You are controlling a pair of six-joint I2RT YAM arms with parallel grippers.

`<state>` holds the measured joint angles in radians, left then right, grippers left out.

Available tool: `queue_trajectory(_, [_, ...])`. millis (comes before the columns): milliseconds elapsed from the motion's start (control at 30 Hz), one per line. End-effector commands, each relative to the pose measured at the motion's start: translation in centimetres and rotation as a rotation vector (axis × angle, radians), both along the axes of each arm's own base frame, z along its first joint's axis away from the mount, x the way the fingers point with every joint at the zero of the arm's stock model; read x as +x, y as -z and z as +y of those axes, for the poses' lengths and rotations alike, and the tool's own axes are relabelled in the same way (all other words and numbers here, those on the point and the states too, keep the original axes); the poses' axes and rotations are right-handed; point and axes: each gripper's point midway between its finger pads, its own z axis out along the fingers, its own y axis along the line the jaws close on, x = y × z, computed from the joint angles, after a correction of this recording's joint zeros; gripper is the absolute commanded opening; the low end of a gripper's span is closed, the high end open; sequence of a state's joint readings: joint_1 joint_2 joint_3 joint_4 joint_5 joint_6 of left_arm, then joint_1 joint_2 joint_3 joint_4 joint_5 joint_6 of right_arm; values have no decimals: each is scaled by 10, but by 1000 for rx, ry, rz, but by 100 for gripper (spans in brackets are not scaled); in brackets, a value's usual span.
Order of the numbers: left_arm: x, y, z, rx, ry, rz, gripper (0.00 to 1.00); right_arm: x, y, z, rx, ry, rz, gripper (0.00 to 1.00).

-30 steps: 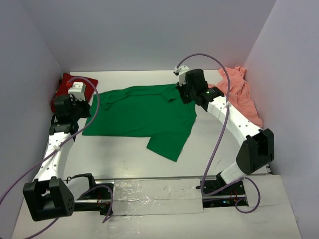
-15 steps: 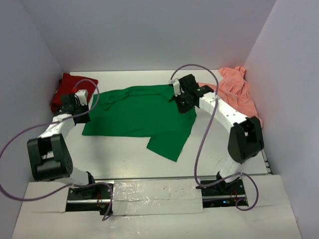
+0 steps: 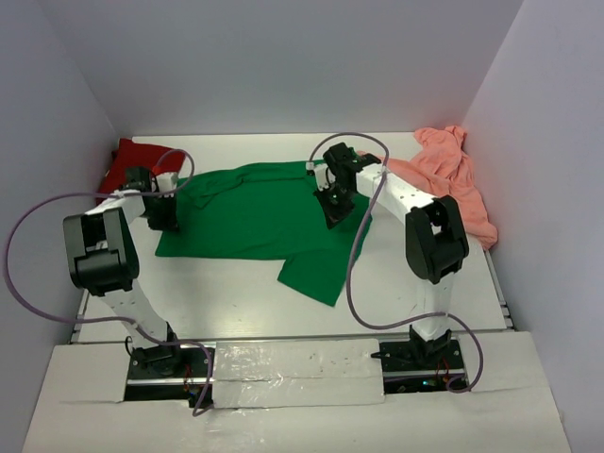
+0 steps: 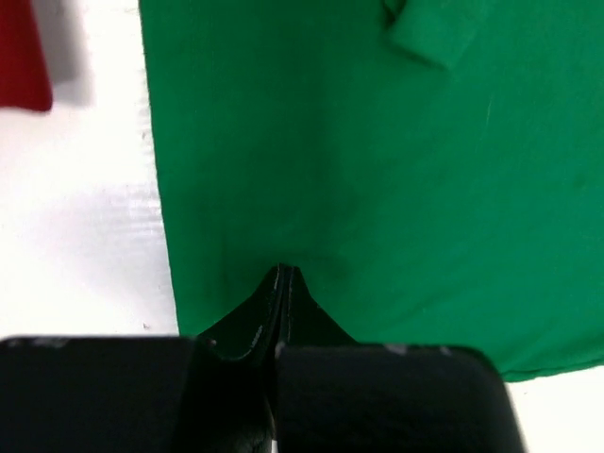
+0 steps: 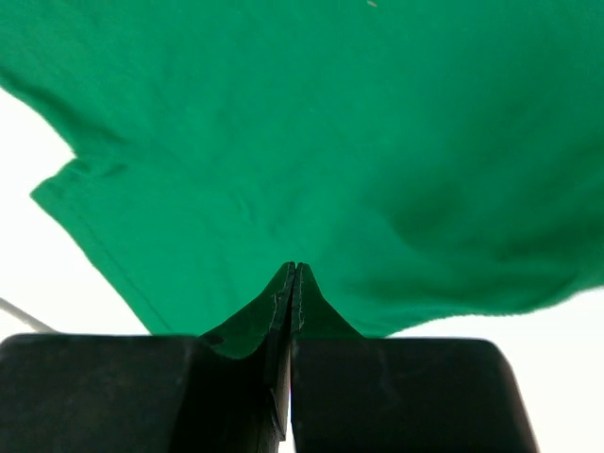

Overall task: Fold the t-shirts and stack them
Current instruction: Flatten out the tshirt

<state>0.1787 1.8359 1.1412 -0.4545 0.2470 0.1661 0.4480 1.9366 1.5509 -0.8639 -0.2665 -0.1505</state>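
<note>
The green shirt (image 3: 264,222) lies flat on the table (image 3: 236,302), long axis left to right, between the two grippers. The left gripper (image 4: 283,276) is closed and empty above the cloth near its left edge, the right gripper (image 5: 293,272) likewise toward its right side (each arm nearer its own end). A second ago the left jaws stood slightly parted and the right gripper sat farther back; the shirt lies much as it did. Beyond, the red shirt (image 3: 127,162) and pink shirt (image 3: 451,170) sit in the corners.

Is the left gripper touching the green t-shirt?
Not touching. The left wrist view shows the left gripper shut and empty above the green t-shirt.
</note>
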Motion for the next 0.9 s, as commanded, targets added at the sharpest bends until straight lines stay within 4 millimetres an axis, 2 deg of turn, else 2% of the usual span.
queue_trajectory(0, [-7,11,-6,-38,61,76,0,-6,-6,17,56,-37,57,0])
queue_trajectory(133, [-13,22,-6,-41,85,128,0,-16,11,22,41,-70,148,0])
queue_trajectory(167, [-14,27,-6,-42,92,148,0,-20,21,22,24,-77,188,0])
queue_trajectory(267, [-30,39,-11,-58,140,226,0,-27,25,24,10,-100,236,0])
queue_trajectory(400, [-68,53,-22,-56,241,340,0,-24,21,23,1,-107,226,0])
queue_trajectory(467, [-95,57,-25,-62,268,415,0,-23,18,22,-4,-109,223,0])
queue_trajectory(567, [-129,56,-29,-89,319,493,0,-21,12,22,-4,-110,210,0])
queue_trajectory(633, [-145,57,-29,-85,348,520,0,-20,7,22,-7,-110,197,0])
queue_trajectory(667, [-161,54,-32,-102,361,552,0,-19,6,22,-8,-109,193,0])
queue_trajectory(800, [-190,48,-36,-135,413,596,0,-25,4,13,-32,-105,186,0])
queue_trajectory(867, [-203,47,-32,-117,417,615,0,-35,2,7,-42,-108,197,0])
